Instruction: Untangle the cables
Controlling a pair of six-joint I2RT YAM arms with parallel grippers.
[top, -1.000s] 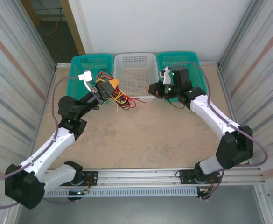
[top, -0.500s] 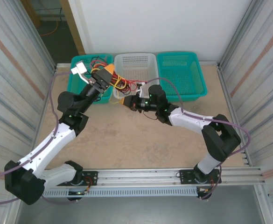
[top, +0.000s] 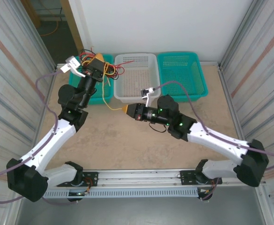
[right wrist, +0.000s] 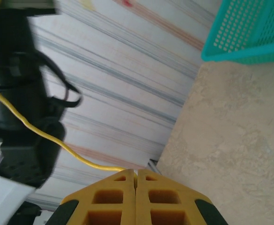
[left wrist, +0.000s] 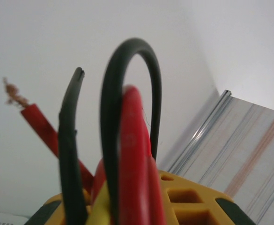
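The cables (top: 109, 70) are a bunch of red, black and yellow wires held up over the left teal basket (top: 76, 80), with my left gripper (top: 99, 64) shut on them. In the left wrist view a red loop (left wrist: 134, 154) and a black loop (left wrist: 109, 117) rise from between the fingers of my left gripper (left wrist: 127, 211). One yellow cable (top: 106, 93) runs down from the bunch to my right gripper (top: 126, 109), which is shut on its end well above the table. In the right wrist view that yellow cable (right wrist: 57, 144) enters the closed tips of my right gripper (right wrist: 136, 180).
A white basket (top: 137, 89) stands at the back middle and a second teal basket (top: 181, 91) to its right. Corrugated metal walls close both sides. A rail (top: 141, 176) runs along the near edge. My left arm (right wrist: 19, 117) looms dark in the right wrist view.
My left gripper has carried the bunch back and to the left, higher over the left basket. My right gripper has swung left and nearer, drawing the yellow cable out of the bunch.
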